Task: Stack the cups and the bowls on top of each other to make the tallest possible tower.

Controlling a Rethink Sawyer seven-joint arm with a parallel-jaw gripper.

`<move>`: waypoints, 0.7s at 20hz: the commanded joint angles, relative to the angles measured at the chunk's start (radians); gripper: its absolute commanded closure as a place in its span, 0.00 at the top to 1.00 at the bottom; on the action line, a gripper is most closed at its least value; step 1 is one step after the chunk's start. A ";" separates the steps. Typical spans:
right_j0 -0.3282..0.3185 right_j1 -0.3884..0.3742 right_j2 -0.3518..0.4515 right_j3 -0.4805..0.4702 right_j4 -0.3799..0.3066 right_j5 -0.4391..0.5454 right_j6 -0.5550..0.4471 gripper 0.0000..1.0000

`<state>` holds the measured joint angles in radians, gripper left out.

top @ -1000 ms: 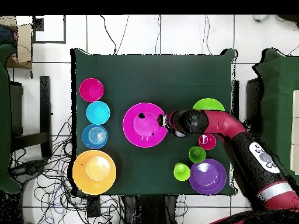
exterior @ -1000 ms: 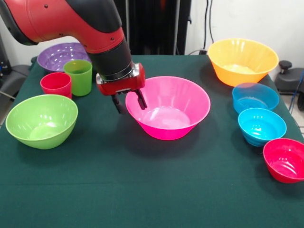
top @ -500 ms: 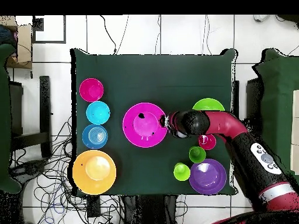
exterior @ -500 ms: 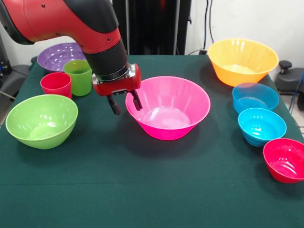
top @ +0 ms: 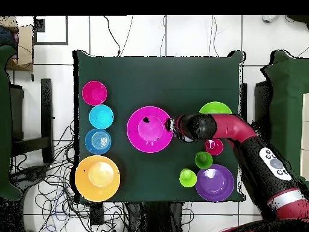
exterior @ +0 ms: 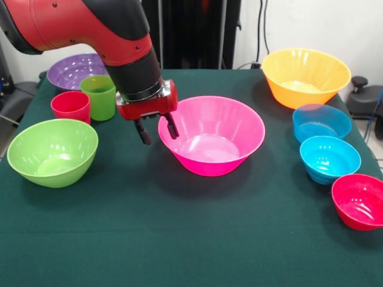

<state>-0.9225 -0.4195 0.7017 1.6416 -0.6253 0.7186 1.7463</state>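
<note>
My gripper [exterior: 157, 131] hangs open at the left rim of the large pink bowl [exterior: 218, 143], one finger outside the rim and one inside it, holding nothing. From above, the gripper [top: 172, 127] sits at the edge of the pink bowl [top: 148, 130]. The red cup [exterior: 70, 106] and the green cup [exterior: 99, 95] stand left of the arm. A lime-green cup [top: 187, 177] shows only in the overhead view. The lime-green bowl [exterior: 52, 149], purple bowl [exterior: 69, 69], orange bowl [exterior: 305, 75], blue bowl [exterior: 321, 121], turquoise bowl [exterior: 330, 157] and small red bowl [exterior: 361, 200] all stand apart on the table.
The dark green table [exterior: 179, 239] has open cloth in front of the pink bowl. Three small bowls line its right side. Cables [top: 54, 199] lie on the floor beside the table, and dark chairs [top: 283, 103] stand at its sides.
Over the last second the gripper shifted slightly left along the pink bowl's rim, then held still. No bowl or cup has moved.
</note>
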 commanded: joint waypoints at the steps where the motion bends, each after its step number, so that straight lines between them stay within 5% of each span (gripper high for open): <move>1: 0.011 -0.074 0.061 -0.004 -0.042 0.073 -0.271 1.00; 14: -0.005 -0.223 0.086 0.078 0.017 0.139 -0.220 1.00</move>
<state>-0.9271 -0.5752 0.7523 1.6533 -0.6155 0.7438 1.7463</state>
